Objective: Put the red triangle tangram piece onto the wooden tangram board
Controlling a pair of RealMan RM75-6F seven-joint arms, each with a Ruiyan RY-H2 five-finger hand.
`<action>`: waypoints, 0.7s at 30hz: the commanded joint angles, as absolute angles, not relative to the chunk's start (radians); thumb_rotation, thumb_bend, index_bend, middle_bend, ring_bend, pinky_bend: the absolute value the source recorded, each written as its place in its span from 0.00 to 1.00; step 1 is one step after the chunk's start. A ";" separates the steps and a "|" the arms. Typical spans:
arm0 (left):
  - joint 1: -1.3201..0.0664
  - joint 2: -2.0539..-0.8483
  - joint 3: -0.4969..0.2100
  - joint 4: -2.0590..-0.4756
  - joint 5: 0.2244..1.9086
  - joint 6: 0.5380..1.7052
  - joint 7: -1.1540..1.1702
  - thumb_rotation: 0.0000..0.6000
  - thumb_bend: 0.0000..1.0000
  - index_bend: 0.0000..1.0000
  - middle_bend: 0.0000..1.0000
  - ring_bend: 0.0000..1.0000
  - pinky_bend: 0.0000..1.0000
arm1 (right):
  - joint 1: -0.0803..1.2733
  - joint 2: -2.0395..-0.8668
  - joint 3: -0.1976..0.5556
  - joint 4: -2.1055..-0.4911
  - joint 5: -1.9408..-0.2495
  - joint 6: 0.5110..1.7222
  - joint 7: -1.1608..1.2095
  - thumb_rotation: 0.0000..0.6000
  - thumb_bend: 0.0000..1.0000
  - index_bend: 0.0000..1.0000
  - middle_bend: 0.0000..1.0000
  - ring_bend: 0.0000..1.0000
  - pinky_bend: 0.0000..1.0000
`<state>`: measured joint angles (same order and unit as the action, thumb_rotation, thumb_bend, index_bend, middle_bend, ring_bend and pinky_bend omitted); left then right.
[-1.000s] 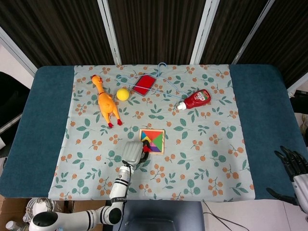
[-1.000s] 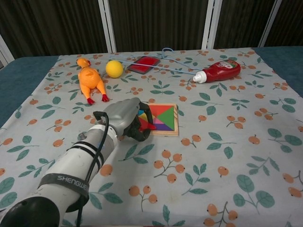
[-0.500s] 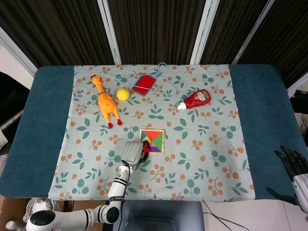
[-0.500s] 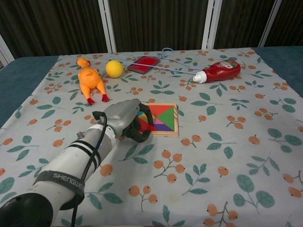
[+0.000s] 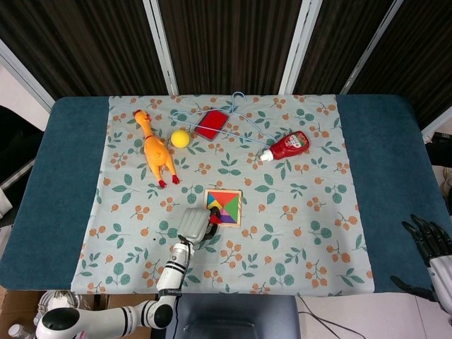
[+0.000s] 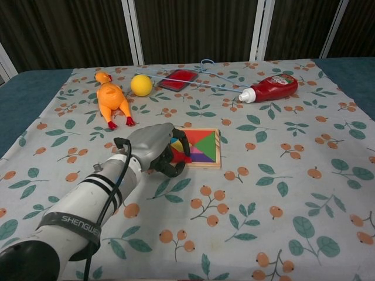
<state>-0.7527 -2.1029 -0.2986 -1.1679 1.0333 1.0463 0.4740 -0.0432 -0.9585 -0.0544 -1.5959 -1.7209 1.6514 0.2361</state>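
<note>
One board [image 6: 202, 146] lies near the middle of the cloth [image 6: 304, 193], filled with coloured pieces; how many cannot be told, since the left hand [image 6: 153, 147] covers its corner. One red triangle [image 6: 183, 153] shows at that hand's fingers. At 11 o'clock from the board lies one chicken [image 6: 112, 100], with one ball [image 6: 141, 85] just beside it. At 12 o'clock lie one hanger [image 6: 199, 79] and one red pad [image 6: 178, 78]. At 2 o'clock lies one bottle [image 6: 272, 88]. There is one cloth on one table [image 5: 395, 169]. Two hands show: the left at the board, the right [image 5: 432, 247] at 4 o'clock by the table edge.
</note>
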 commanded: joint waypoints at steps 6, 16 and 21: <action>-0.745 -2.090 -0.290 -1.204 1.053 1.069 0.469 1.00 0.43 0.37 1.00 1.00 1.00 | -0.045 -0.958 -0.055 -1.595 -1.721 1.653 0.236 1.00 0.20 0.00 0.00 0.00 0.00; -0.707 -2.050 -0.248 -1.277 1.111 1.123 0.440 1.00 0.43 0.44 1.00 1.00 1.00 | -0.044 -0.963 -0.056 -1.600 -1.727 1.651 0.219 1.00 0.20 0.00 0.00 0.00 0.00; -0.680 -2.026 -0.212 -1.307 1.133 1.134 0.429 1.00 0.43 0.46 1.00 1.00 1.00 | -0.043 -0.962 -0.053 -1.601 -1.720 1.649 0.224 1.00 0.20 0.00 0.00 0.00 0.00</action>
